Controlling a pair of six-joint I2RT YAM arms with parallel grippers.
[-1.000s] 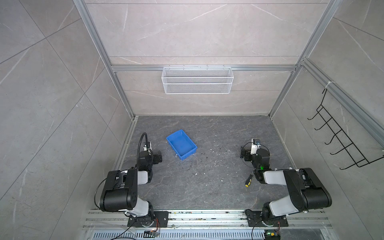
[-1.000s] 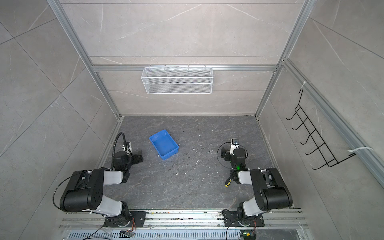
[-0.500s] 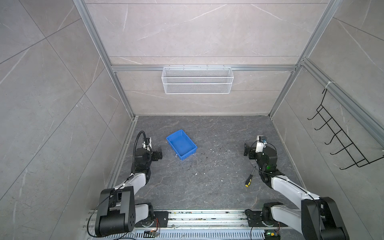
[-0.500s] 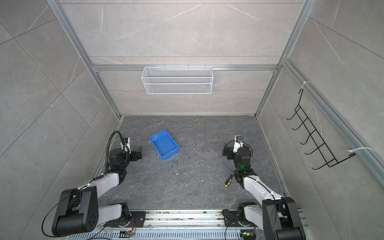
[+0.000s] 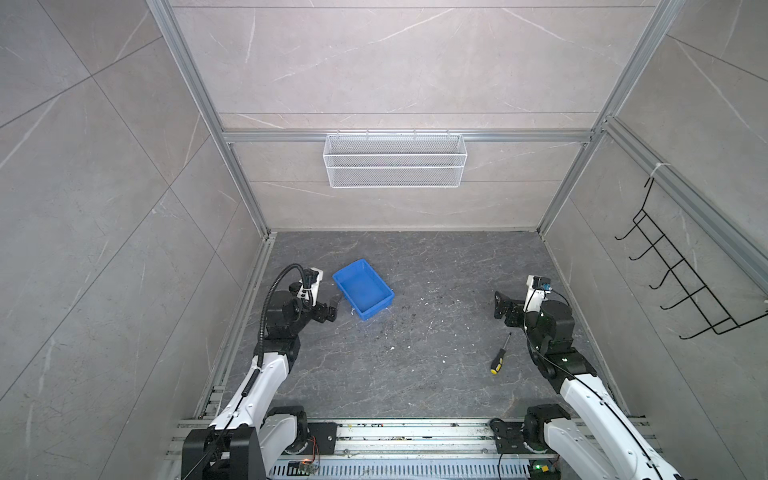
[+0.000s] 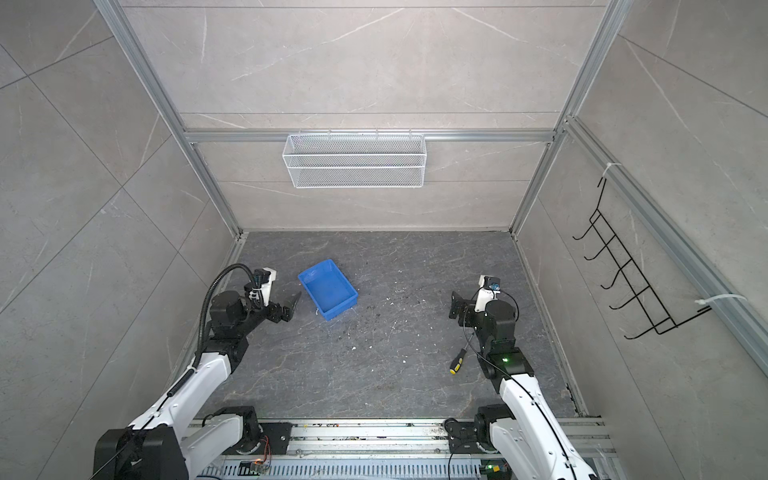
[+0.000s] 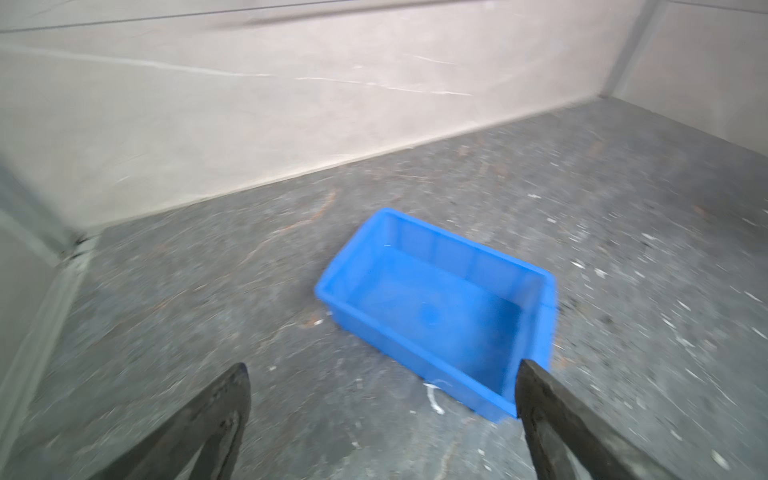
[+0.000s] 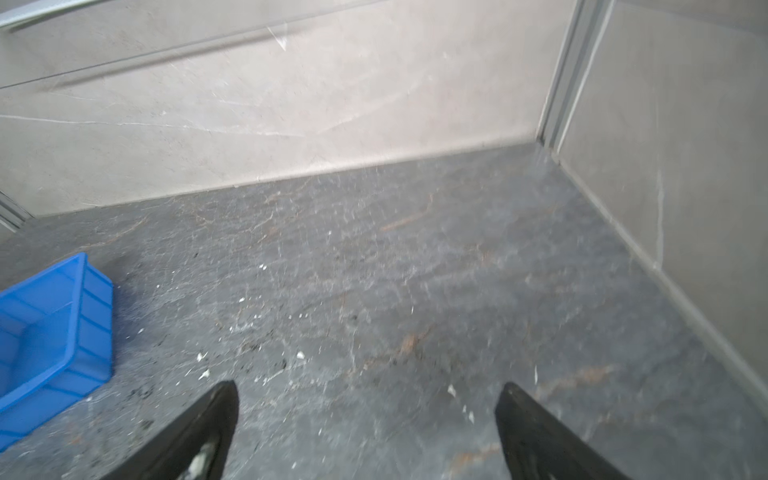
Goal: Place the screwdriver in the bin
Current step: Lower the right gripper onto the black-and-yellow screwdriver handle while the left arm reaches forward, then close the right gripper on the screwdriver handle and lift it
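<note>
The screwdriver point(image 5: 498, 358) point(image 6: 458, 360) lies on the dark floor at the front right, yellow butt toward the front and shaft pointing back; neither wrist view shows it. The blue bin point(image 5: 376, 309) point(image 6: 343, 311) sits empty left of the middle, turned at an angle. My left gripper point(image 5: 332, 306) point(image 6: 291, 305) point(image 7: 380, 370) hangs open just left of the bin point(image 7: 432, 245), with one fingertip in front of its near corner. My right gripper point(image 5: 500, 303) point(image 6: 455, 305) point(image 8: 370, 388) is open and empty above the floor, beyond the screwdriver's tip. The bin point(image 8: 97, 316) shows at the edge of the right wrist view.
A white wire mesh basket point(image 5: 395, 160) hangs on the back wall. A black hook rack point(image 5: 681, 282) is fixed to the right wall. Pale specks and scratches litter the floor. Walls close the floor in on three sides, and a metal rail point(image 5: 415, 432) runs along the front.
Both arms have drawn their elbows back toward the front rail. Their grippers have shifted only a little. Both stay open. The screwdriver and bin have not moved.
</note>
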